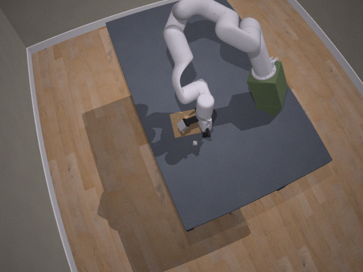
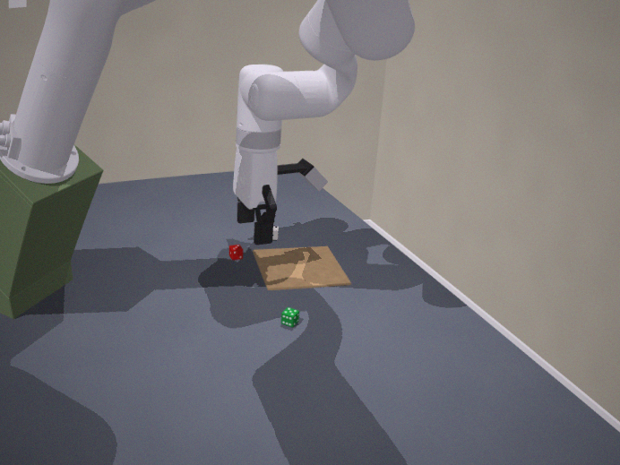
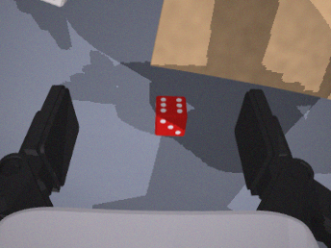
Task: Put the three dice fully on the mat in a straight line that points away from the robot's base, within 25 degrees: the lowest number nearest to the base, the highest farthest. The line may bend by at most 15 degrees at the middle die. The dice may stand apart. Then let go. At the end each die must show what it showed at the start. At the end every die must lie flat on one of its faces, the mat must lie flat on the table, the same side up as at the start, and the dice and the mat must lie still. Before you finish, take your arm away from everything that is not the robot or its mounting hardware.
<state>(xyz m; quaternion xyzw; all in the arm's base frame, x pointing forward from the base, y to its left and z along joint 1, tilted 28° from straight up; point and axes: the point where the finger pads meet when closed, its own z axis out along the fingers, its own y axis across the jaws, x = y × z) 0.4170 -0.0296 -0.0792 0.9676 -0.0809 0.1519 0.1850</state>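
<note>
My gripper (image 1: 206,134) (image 2: 253,232) (image 3: 157,108) is open and empty, pointing down a little above the table. A red die (image 2: 236,252) (image 3: 170,115) lies on the table right below it, between the two fingers, close to the tan mat's (image 1: 175,131) (image 2: 320,273) (image 3: 192,22) edge and off it. In the top view the gripper hides the red die. A white die (image 1: 195,142) (image 2: 276,232) lies on the table off the mat, to one side of the gripper. A green die (image 2: 289,316) lies on the table on the mat's other side. No die is on the mat.
The green base block (image 1: 267,87) (image 2: 30,227) stands on the dark table (image 1: 242,169) (image 2: 413,382). The arm loops high over the table's far part. The table's edge runs close beside the mat, toward the wall.
</note>
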